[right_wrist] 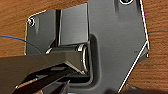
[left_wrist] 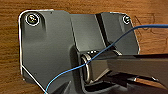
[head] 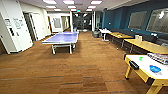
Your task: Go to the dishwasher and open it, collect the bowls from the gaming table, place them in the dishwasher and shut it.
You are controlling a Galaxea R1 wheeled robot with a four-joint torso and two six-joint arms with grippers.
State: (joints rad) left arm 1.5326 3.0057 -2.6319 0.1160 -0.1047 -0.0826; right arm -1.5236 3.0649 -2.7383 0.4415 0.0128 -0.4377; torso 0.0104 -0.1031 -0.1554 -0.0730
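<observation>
**Bowl waiting on the gaming bench, lounge ahead**

From the head camera we are looking down a long lounge with a brown wood-look floor. At the lower right the gaming bench is standing, white on top with yellow sides and legs and a black slot at its near end. A blue bowl is sitting on its top near the right edge of the picture, and a small green thing is lying further back on the same top, well apart from the bowl. A striped stack is resting at the far right edge of the bench. Further off, left of centre, a blue ping-pong table is standing on white legs. Along the teal wall on the right, wooden benches are lining up.

At the left wrist we are seeing the robot's dark plate over the floor, with a thin blue cable crossing it. We cannot tell how the left claw is set.

At the right wrist we are again seeing the dark plate above the floor, and we cannot tell the right claw's state either.
</observation>
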